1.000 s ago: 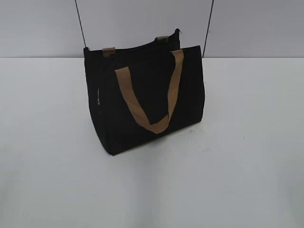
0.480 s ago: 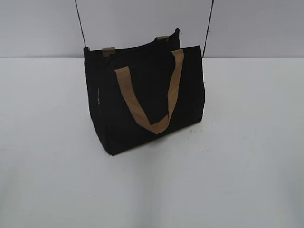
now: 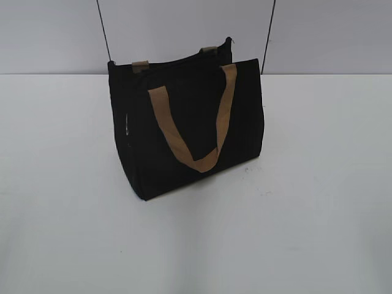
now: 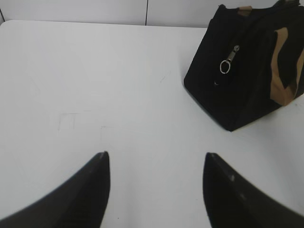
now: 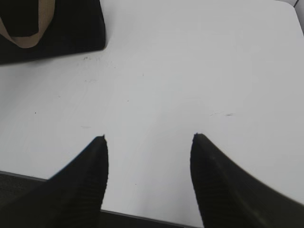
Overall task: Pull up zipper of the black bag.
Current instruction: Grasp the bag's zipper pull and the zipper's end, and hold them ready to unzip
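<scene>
The black bag (image 3: 190, 122) stands upright on the white table, with tan strap handles. It also shows in the left wrist view (image 4: 251, 71) at the upper right and in the right wrist view (image 5: 52, 28) at the upper left. The zipper (image 4: 227, 61), a silvery slider with a ring pull, hangs on the bag's end face; in the exterior view it is a faint glint (image 3: 127, 125). My left gripper (image 4: 155, 159) is open and empty, well short of the bag. My right gripper (image 5: 148, 140) is open and empty near the table's front edge.
The white table (image 3: 318, 214) surrounds the bag. A grey wall with two dark vertical seams (image 3: 103, 30) stands behind it. The table's front edge (image 5: 142, 216) shows under my right gripper. Neither arm shows in the exterior view.
</scene>
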Controlling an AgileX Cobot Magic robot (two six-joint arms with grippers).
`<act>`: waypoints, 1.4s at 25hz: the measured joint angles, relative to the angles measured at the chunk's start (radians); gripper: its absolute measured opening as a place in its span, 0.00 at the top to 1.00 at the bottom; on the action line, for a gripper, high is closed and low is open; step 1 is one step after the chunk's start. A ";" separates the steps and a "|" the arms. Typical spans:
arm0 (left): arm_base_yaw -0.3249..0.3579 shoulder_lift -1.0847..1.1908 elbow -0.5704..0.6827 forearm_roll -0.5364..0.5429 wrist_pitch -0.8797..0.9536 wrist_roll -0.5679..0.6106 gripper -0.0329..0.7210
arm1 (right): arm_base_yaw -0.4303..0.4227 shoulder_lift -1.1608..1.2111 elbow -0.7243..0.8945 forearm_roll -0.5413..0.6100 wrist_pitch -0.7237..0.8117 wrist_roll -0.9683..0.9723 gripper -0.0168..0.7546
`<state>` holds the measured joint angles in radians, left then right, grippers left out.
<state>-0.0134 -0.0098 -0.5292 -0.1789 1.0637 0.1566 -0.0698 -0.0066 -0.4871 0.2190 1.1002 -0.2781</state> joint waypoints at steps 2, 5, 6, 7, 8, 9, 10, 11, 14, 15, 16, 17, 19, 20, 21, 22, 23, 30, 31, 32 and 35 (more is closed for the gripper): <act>0.000 0.000 0.000 0.000 0.000 0.000 0.34 | 0.000 0.000 0.000 0.000 0.000 0.000 0.42; 0.000 0.000 0.000 0.000 0.000 0.000 0.34 | 0.000 0.000 0.000 0.006 0.000 0.000 0.42; 0.000 0.000 0.000 0.000 -0.001 0.000 0.34 | 0.000 0.000 0.000 0.011 -0.001 0.000 0.42; 0.000 0.007 0.000 0.000 -0.001 0.000 0.34 | 0.000 0.000 0.000 0.015 -0.001 0.001 0.42; 0.000 0.017 -0.001 0.000 -0.005 0.000 0.34 | 0.000 0.000 0.000 0.017 -0.002 0.001 0.42; 0.000 0.034 -0.004 0.000 -0.012 0.000 0.34 | 0.000 0.000 -0.001 0.019 -0.004 0.001 0.42; 0.000 0.055 -0.011 0.000 -0.027 0.000 0.34 | 0.000 0.008 -0.007 0.021 -0.005 0.001 0.42; 0.000 0.076 -0.019 -0.001 -0.043 0.001 0.34 | 0.000 0.026 -0.017 0.021 -0.006 0.001 0.42; 0.000 0.171 -0.039 -0.023 -0.114 0.060 0.36 | 0.000 0.113 -0.063 0.022 -0.021 0.000 0.42; 0.000 0.204 -0.041 -0.047 -0.134 0.101 0.37 | 0.000 0.149 -0.083 0.022 -0.026 0.000 0.42; 0.000 0.246 -0.041 -0.072 -0.148 0.155 0.38 | 0.000 0.181 -0.100 0.022 -0.031 -0.001 0.42; -0.003 0.289 -0.041 -0.102 -0.168 0.207 0.40 | 0.000 0.221 -0.121 0.022 -0.035 -0.002 0.42; -0.017 0.356 -0.041 -0.151 -0.237 0.281 0.42 | 0.000 0.300 -0.163 0.022 -0.038 -0.010 0.42; -0.027 0.389 -0.041 -0.166 -0.287 0.319 0.42 | 0.000 0.333 -0.187 0.022 -0.040 -0.017 0.42; -0.035 0.422 -0.041 -0.184 -0.327 0.361 0.43 | 0.000 0.369 -0.210 0.022 -0.046 -0.025 0.42; -0.040 0.454 -0.041 -0.204 -0.370 0.400 0.43 | 0.000 0.404 -0.235 0.022 -0.052 -0.035 0.42; -0.045 0.494 -0.041 -0.227 -0.403 0.451 0.43 | 0.000 0.438 -0.256 0.023 -0.056 -0.047 0.42; -0.080 0.792 -0.041 -0.621 -0.484 0.993 0.43 | 0.000 0.637 -0.413 0.096 -0.061 -0.144 0.42; -0.080 0.856 -0.041 -0.702 -0.486 1.087 0.43 | 0.000 0.661 -0.438 0.111 -0.061 -0.156 0.42; -0.081 0.899 -0.041 -0.783 -0.487 1.182 0.43 | 0.000 0.684 -0.463 0.125 -0.061 -0.168 0.42; -0.081 1.013 -0.041 -1.024 -0.499 1.457 0.43 | 0.000 0.743 -0.530 0.151 -0.062 -0.191 0.42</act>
<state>-0.0942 1.0035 -0.5705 -1.2025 0.5650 1.6137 -0.0698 0.7366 -1.0174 0.3697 1.0384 -0.4696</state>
